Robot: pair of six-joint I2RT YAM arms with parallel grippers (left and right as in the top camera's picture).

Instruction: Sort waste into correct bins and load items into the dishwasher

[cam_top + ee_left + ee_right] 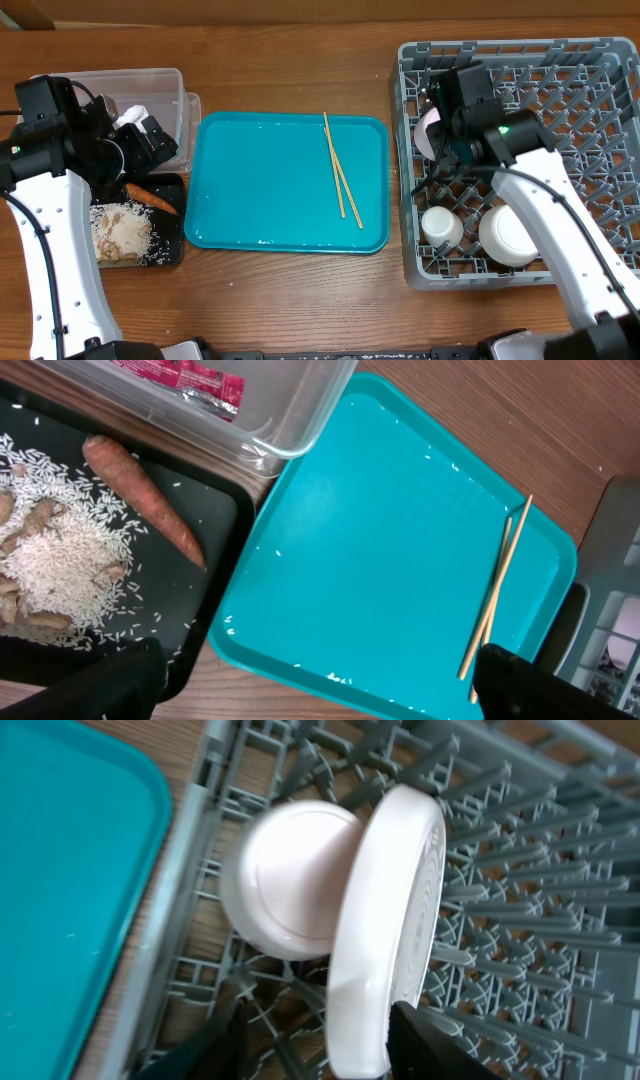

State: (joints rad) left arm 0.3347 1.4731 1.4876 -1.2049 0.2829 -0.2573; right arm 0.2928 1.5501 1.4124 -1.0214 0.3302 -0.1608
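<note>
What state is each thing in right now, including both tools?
Large white round plate: upright on edge in grey plastic dish rack.
Small white bowls: upside down in rack.
Light wooden chopsticks: lying on teal tray.
Small orange carrot: lying in black tray.
Left tool: open.
Right tool: open, straddling plate.

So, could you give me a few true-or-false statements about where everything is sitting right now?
1. The chopsticks lie on the teal tray. True.
2. The carrot is inside the clear tub. False: it lies in the black tray, beside the rice.
3. The plate stands on edge in the grey rack. True.
4. The red wrapper sits on the teal tray. False: it is in the clear tub.
</note>
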